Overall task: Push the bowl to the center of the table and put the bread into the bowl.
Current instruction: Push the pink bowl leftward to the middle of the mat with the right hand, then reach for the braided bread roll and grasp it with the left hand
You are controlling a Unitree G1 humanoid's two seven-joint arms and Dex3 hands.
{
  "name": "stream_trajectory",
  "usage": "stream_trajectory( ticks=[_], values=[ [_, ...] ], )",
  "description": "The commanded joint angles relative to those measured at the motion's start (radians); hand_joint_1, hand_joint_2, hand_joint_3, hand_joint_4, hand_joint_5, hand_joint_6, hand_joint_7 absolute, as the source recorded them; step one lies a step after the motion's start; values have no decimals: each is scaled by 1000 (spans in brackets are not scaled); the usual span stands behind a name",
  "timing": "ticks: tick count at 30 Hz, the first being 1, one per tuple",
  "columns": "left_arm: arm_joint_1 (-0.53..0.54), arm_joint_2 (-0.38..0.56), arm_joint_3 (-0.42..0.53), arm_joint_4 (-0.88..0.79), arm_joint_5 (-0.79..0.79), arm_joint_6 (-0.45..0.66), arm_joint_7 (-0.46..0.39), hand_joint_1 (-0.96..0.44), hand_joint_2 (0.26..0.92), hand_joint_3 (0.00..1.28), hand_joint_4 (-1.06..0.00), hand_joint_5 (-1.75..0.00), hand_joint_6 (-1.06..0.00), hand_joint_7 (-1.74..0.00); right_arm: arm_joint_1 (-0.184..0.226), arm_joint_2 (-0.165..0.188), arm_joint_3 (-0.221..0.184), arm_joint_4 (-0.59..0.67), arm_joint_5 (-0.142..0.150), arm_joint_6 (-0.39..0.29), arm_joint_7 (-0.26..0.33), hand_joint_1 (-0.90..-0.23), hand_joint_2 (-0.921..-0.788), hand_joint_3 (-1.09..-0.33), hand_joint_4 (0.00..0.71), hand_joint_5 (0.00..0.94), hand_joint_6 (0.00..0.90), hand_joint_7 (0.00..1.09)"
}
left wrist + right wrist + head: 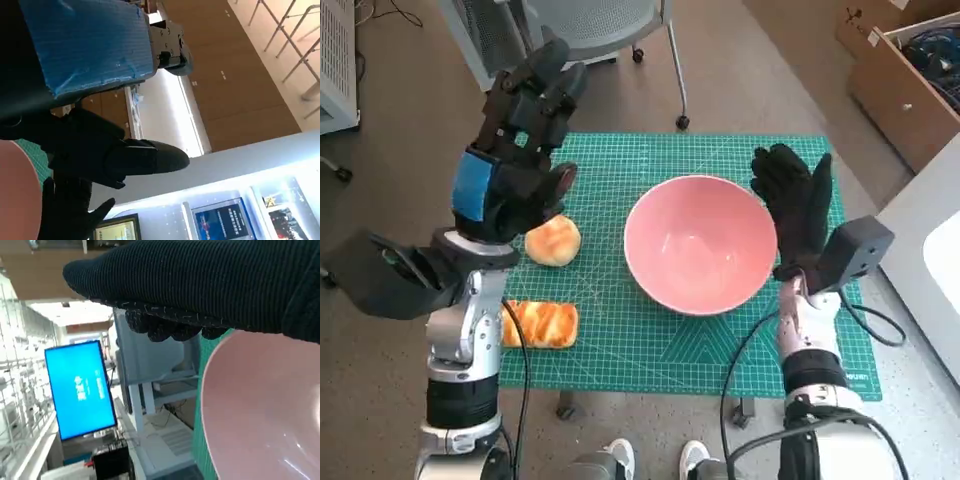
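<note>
Bowl: your pink bowl [700, 245] sits on the green mat [620, 345], right of middle, holding nothing.
Bread: round roll [553, 241] and toasted slice [540, 324] lie on the mat's left side, apart from the bowl.
Left hand [520, 140]: raised above the roll, fingers apart, holding nothing.
Right hand [797, 212]: fingers extended, raised beside the bowl's right rim.

A pale pink bowl [700, 243] sits mid-frame on a green mat [620, 330] ruled with a fine white grid. At lower left lie golden-brown bread [540, 324] and a paler tan roll [553, 241]. The left hand [515, 150] is black with blue tape; the right hand [798, 205] wears black knit.
</note>
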Motion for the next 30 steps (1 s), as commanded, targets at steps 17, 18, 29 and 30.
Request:
stream_trajectory(
  ticks=[17, 18, 29, 30],
  values=[
    [20, 12, -3, -30, 16, 6, 12, -580, 920, 334, 1, -211, 1, -573, -40, 16, 10, 21, -28, 63, -21, -568, -921, -795, 250, 3, 134, 375],
    [21, 12, -3, -31, 15, 7, 12, -581, 920, 334, 1, -211, 1, -572, -40, 11, 7, 21, -27, 64, -18, -574, -921, -791, 251, 4, 134, 380],
    [25, 23, 12, -41, 4, 18, 15, -584, 921, 335, 1, -206, 1, -552, 8, -33, -4, -152, -12, 24, 13, -586, -921, -761, 255, 4, 129, 397],
    [26, 23, 12, -43, 3, 19, 15, -586, 921, 335, 1, -205, 1, -550, 15, -34, -4, -175, -10, 22, 15, -580, -921, -762, 252, 2, 124, 395]
  ],
)
